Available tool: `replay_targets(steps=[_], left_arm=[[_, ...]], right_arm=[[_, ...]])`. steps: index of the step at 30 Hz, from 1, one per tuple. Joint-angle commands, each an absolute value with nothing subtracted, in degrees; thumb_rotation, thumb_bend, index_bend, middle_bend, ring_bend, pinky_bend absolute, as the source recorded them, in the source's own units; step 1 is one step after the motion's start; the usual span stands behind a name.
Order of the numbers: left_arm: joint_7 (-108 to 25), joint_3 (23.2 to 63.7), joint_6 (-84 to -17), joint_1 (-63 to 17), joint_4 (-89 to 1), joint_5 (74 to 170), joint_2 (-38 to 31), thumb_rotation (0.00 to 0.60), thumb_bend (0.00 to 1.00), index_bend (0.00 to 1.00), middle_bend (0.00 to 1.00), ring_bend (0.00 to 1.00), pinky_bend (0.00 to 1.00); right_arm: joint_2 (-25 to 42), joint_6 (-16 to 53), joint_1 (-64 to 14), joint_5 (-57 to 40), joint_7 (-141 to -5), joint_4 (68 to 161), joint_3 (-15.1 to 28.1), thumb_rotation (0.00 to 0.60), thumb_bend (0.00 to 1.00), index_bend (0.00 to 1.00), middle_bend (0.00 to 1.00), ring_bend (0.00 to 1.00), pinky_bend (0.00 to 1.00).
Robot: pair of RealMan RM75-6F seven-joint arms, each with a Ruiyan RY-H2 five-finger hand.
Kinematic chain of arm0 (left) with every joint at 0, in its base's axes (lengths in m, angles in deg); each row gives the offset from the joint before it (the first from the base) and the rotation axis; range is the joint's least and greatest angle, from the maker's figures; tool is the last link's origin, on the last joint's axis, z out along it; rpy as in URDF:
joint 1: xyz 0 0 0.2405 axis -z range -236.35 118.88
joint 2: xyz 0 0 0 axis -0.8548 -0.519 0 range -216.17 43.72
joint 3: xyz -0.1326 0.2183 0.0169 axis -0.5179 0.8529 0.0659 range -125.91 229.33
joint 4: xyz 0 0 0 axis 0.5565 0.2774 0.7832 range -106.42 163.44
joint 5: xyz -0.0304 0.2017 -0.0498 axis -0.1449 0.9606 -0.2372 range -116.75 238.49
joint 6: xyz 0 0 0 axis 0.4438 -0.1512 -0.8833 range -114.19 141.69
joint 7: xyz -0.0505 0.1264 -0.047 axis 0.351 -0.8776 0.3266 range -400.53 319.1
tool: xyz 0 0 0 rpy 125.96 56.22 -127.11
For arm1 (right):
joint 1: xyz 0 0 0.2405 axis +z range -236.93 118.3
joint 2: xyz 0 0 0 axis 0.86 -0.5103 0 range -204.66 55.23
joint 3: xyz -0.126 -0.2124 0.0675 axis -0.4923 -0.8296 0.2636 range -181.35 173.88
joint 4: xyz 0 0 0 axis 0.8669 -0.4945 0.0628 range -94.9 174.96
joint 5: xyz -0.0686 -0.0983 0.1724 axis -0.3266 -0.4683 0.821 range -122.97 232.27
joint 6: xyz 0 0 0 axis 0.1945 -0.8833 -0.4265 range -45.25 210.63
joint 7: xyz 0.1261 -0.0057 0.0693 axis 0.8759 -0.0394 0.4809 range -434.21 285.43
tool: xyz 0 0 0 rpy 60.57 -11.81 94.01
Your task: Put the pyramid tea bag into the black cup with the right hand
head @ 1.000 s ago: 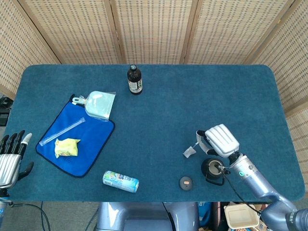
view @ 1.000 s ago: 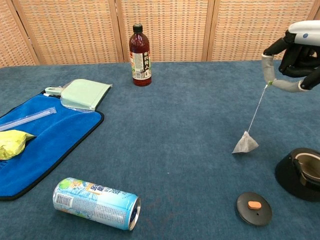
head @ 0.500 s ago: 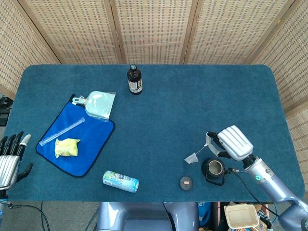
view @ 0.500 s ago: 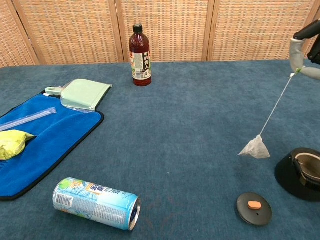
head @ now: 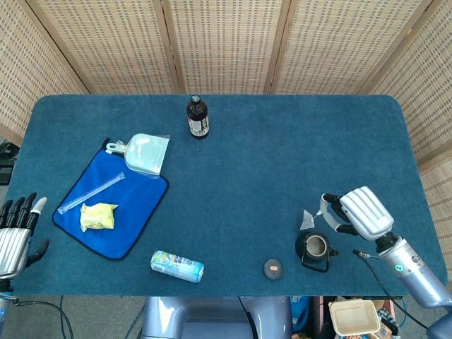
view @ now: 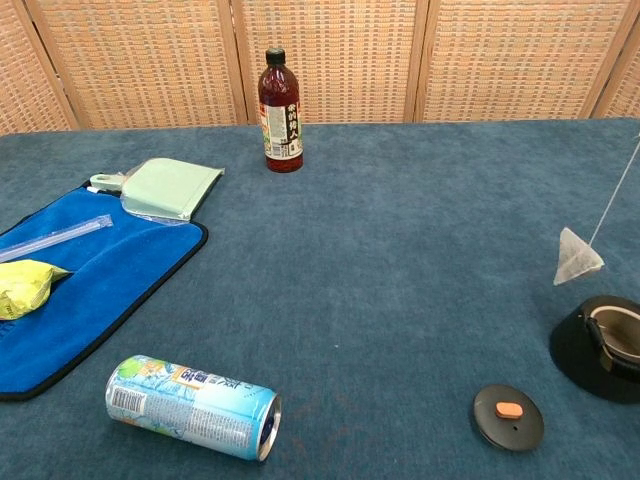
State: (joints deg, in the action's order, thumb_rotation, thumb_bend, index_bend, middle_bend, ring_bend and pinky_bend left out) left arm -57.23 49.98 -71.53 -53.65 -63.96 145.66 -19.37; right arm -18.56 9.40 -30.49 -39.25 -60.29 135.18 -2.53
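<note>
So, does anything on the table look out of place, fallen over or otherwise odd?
The drink can lies on its side near the front edge, its open end facing right; no spill is visible. The black cup stands open, its lid flat on the table beside it. The bottle stands upright. Nothing else stands out.

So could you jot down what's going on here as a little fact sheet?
right hand: holds the string, pyramid tea bag dangling clear of the table
black cup: upright, open, just below and right of the bag
lid: flat on the table beside the cup
left hand: idle at the table's left edge, holding nothing
step left: lower the bag into the cup
</note>
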Motion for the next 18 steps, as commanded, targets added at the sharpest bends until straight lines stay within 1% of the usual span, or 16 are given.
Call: replay_targets(steps=[1,18], left_arm=[[-57.4,50.0,-71.6,-53.6,-64.0,145.7,-19.4,0.6,0.35,0.0,0.0,0.0,0.0],[-58.2,49.9,-71.3,-53.4,-64.7,145.8,-19.3,0.6,0.35,0.0,0.0,0.0,0.0]], right_arm=[[-19.0,8.8,-31.1,-39.2,-59.7,135.0,-2.4,0.6,0.64,0.69,1.0,1.0,1.0],[-20.1,6.0,-34.9,-41.2,-57.4,133.5,-3.6,0.6,0.67,0.71,1.0,1.0,1.0]])
